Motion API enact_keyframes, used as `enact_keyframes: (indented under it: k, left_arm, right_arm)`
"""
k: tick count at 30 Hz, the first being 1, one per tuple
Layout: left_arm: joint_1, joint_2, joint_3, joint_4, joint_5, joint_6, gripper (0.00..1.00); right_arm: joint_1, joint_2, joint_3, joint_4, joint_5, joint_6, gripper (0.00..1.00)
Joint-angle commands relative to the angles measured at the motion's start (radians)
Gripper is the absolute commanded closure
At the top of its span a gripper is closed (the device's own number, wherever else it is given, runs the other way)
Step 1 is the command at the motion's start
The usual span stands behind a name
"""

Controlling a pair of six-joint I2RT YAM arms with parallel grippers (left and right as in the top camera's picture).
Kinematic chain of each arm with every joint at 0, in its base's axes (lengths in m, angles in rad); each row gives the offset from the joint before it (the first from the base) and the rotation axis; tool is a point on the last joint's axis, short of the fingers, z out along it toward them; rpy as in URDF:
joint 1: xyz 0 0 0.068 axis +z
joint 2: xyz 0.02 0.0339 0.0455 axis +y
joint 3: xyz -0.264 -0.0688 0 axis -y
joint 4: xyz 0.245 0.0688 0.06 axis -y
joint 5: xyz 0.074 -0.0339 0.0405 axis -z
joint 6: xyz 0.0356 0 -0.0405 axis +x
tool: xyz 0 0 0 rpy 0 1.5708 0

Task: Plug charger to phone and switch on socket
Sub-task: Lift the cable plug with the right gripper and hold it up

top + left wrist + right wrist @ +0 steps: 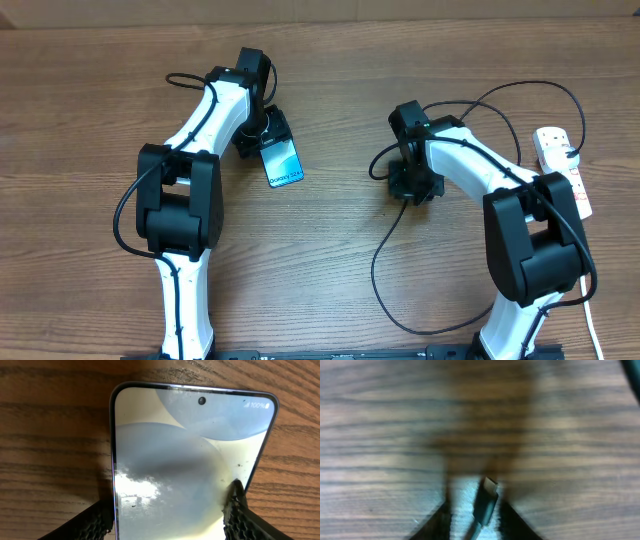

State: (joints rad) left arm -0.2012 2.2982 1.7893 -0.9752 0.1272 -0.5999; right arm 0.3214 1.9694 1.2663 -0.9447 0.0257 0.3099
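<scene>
The phone (284, 164) lies screen up on the wooden table at the left centre. In the left wrist view the phone (190, 435) fills the frame, its screen lit. My left gripper (262, 132) is part open around its lower part, one finger on each long edge (172, 502). The charger (380, 270) loops over the table by the right arm. Its black connector tip (487, 500) sits between the fingers of my right gripper (476, 502), with a gap on the left side. My right gripper (413, 186) is open. The socket (560, 160) lies at the far right.
The socket's white cord (590, 320) runs down the right edge of the table. The arms' own black cables (120, 215) arc above the right arm (520, 90) and beside the left arm. The right wrist view is blurred.
</scene>
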Motion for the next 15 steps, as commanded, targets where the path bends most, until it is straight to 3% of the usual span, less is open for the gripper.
enact_keyframes:
  k: [1,6,9,15]
  left_arm:
    - [-0.003,0.139,-0.067,0.015,-0.003,0.019,0.32]
    - [-0.003,0.139,-0.067,0.015,-0.003,0.016,0.32]
    - [-0.003,0.139,-0.067,0.014,-0.003,0.016,0.32]
    - [-0.003,0.139,-0.067,0.010,-0.003,0.016,0.32]
  right_arm:
    - [0.005,0.038,-0.051,-0.013,-0.015,0.004,0.55]
    - [0.005,0.038,-0.051,-0.012,-0.074,0.007,0.57]
    - [0.005,0.038,-0.051,-0.011,-0.072,0.051,0.72]
    - [0.005,0.038,-0.051,-0.011,0.014,0.114,0.73]
